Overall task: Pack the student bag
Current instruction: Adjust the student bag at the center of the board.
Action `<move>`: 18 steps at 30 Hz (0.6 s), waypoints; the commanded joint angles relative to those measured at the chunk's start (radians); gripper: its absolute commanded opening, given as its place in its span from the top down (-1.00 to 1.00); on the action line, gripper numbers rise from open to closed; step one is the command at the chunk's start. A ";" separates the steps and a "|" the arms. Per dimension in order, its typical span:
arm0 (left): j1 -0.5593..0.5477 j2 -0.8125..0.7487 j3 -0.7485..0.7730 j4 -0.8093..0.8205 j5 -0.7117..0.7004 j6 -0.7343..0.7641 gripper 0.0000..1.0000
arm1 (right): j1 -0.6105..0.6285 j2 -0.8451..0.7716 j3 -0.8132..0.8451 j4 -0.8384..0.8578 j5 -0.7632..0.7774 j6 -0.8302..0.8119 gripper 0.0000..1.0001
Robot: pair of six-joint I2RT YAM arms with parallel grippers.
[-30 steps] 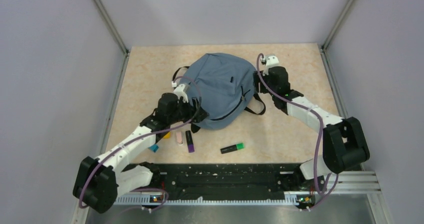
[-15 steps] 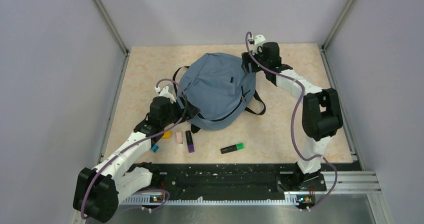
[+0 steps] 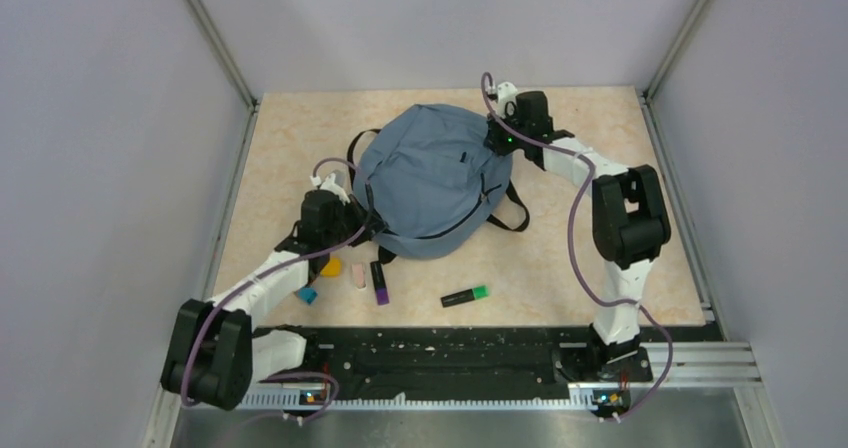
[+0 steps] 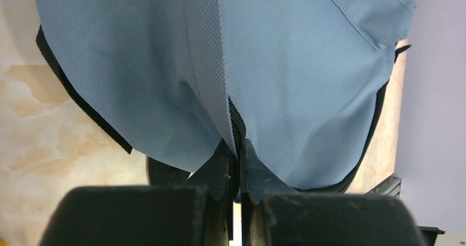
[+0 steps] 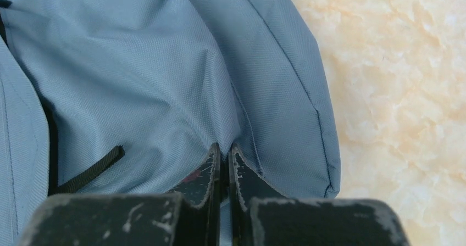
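The student bag (image 3: 432, 176), slate-blue with black straps and zippers, lies flat in the middle of the table. My left gripper (image 3: 364, 218) sits at the bag's near-left edge. In the left wrist view the left gripper (image 4: 237, 147) is shut on a raised fold of the bag (image 4: 308, 65) along a seam, with a black strap beside it. My right gripper (image 3: 497, 138) is at the bag's far-right edge. Seen from the right wrist, the right gripper (image 5: 222, 148) is shut on a pinch of the bag's fabric (image 5: 137, 65).
Small items lie between the bag and the arm bases: a green highlighter (image 3: 465, 295), a purple highlighter (image 3: 380, 282), a pink eraser (image 3: 358, 276), a yellow piece (image 3: 331, 267) and a teal piece (image 3: 307, 295). Grey walls enclose the table on three sides.
Both grippers went from open to shut on the bag's fabric. The right gripper moved from the bag's right side to its far-right edge. The left gripper drew slightly left.
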 commanded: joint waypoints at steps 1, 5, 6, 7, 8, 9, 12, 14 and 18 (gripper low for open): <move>0.044 0.070 0.109 0.043 0.016 0.107 1.00 | -0.009 -0.110 -0.089 0.015 0.118 0.100 1.00; 0.060 0.193 0.281 -0.024 -0.015 0.231 1.00 | -0.008 -0.227 -0.213 -0.014 0.250 0.192 1.00; 0.065 0.227 0.331 -0.040 -0.028 0.257 1.00 | -0.008 -0.252 -0.236 -0.032 0.280 0.219 1.00; 0.070 0.267 0.382 -0.054 -0.040 0.280 1.00 | -0.008 -0.282 -0.263 -0.048 0.285 0.234 1.00; 0.075 0.308 0.429 -0.066 -0.045 0.303 1.00 | -0.006 -0.314 -0.299 -0.055 0.304 0.252 1.00; 0.081 0.347 0.482 -0.075 -0.052 0.322 1.00 | -0.005 -0.351 -0.338 -0.052 0.315 0.274 1.00; 0.093 0.474 0.634 -0.090 -0.061 0.362 1.00 | 0.006 -0.463 -0.462 -0.028 0.308 0.336 1.00; 0.098 0.577 0.741 -0.093 -0.058 0.386 1.00 | 0.036 -0.528 -0.531 -0.018 0.294 0.377 1.00; 0.113 0.752 0.940 -0.076 0.012 0.413 1.00 | 0.148 -0.648 -0.644 -0.010 0.313 0.432 1.00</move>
